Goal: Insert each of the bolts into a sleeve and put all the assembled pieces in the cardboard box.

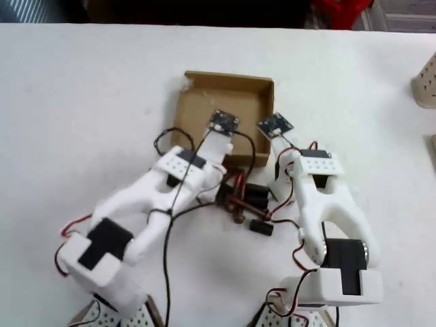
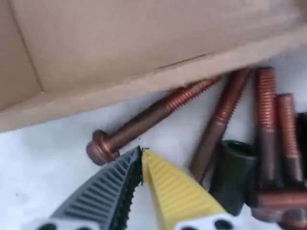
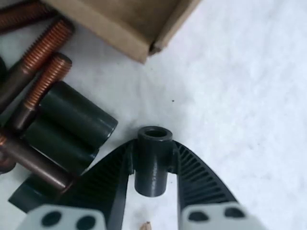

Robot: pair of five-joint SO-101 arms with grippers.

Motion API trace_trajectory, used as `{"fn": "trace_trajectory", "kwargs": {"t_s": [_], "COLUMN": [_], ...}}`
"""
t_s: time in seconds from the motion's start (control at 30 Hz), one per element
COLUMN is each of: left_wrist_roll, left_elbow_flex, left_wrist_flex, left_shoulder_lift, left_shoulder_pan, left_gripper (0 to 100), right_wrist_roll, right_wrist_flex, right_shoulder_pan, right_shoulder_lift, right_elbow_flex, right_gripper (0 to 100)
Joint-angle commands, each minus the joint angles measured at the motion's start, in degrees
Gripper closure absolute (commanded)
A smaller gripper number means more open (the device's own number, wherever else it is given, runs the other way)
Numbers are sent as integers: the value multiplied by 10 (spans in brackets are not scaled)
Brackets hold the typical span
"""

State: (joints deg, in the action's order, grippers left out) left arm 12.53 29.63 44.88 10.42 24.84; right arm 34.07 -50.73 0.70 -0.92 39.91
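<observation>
The job looks to be at or near its start. On the left, the left gripper (image 2: 141, 154) is clenched on nothing. Its grey and yellow tips are pressed together just beside the head of a bolt (image 2: 148, 117). That bolt lies on the table (image 1: 82, 102) along the outside of the near wall of the cardboard box (image 2: 144, 88). To its right more bolts (image 2: 266, 110) lie loose, threads toward the box, with a black sleeve (image 2: 232, 175) among them.

In the middle, the cardboard box (image 1: 228, 102) sits open-topped. The floor that shows is bare cardboard, with no bolt, sleeve or assembled piece on it, though part of its near edge is hidden. Just in front of it the pile (image 1: 242, 201) of bolts and sleeves lies on the table. Whether any bolt there is already seated in a sleeve I cannot tell.

On the right, the right gripper (image 3: 152, 146) grasps the held sleeve (image 3: 153, 167) upright between its black jaws. The sleeve's bore is open and empty at the top, and it sits near the box's corner and close to the pile. By my reading nothing is boxed yet: the held sleeve needs its bolt, and every other pairing and every drop into the box is yet to be done
</observation>
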Motion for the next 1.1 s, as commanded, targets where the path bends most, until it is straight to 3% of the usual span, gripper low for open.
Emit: {"fn": "trace_trajectory", "kwargs": {"t_s": [0.0,0.23,0.43,0.53,0.63,0.83,1.07], "left_wrist_roll": [-1,0,8,64,129,317,377], "left_elbow_flex": [-81,-40,104,125,117,94,57], "left_wrist_flex": [59,48,-127,-166,-166,-170,-170], "left_shoulder_lift": [34,-34,-161,-172,-157,-102,-51], "left_shoulder_pan": [-26,-51,-40,-39,-39,-38,-43], "left_gripper": [979,980,976,950,858,745,736], "right_wrist_roll": [4,5,8,8,8,8,9], "right_wrist_flex": [-4,-3,-2,-2,-2,-2,-1], "right_shoulder_pan": [-7,-7,-7,-6,-6,-6,-6], "right_shoulder_lift": [-15,-15,-15,-15,-15,-15,-15], "right_elbow_flex": [-14,-14,-13,-13,-13,-13,-13], "right_gripper": [981,981,981,981,981,981,981]}}
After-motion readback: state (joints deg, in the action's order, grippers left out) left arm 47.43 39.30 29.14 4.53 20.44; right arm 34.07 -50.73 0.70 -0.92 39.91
